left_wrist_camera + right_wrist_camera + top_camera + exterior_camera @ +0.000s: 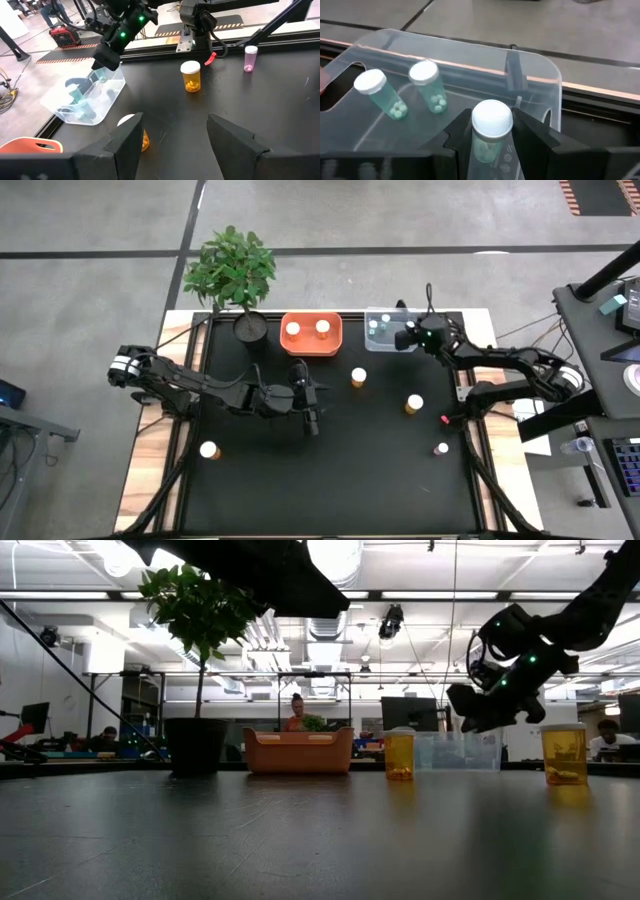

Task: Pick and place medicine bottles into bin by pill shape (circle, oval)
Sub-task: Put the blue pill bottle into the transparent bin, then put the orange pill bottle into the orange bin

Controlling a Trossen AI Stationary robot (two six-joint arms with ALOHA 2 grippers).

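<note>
My right gripper (491, 131) is shut on a small pale-green bottle with a white cap (491, 118), over the clear bin (385, 328) at the table's far edge. Two similar green bottles (382, 95) (431, 86) lie in that bin. The orange bin (312, 335) holds two amber bottles. Amber bottles stand on the mat (358, 377) (414, 404) (209, 450), and so does a small pink one (441, 448). My left gripper (312, 418) is open and empty above mid-table, and the left wrist view shows its fingers (175, 127) wide apart. My right gripper pinches the green bottle's body just below the cap (487, 145) between its two fingers, one on each side. The bottle is lifted clear above the clear bin's near wall, its cap end pointing toward the wrist.
A potted green plant (235, 275) stands at the far left beside the orange bin. The left wrist view shows an amber bottle (190, 76) and the pink one (249, 58) ahead, and another amber bottle (142, 137) partly behind a finger. A person shows in the room beyond.
</note>
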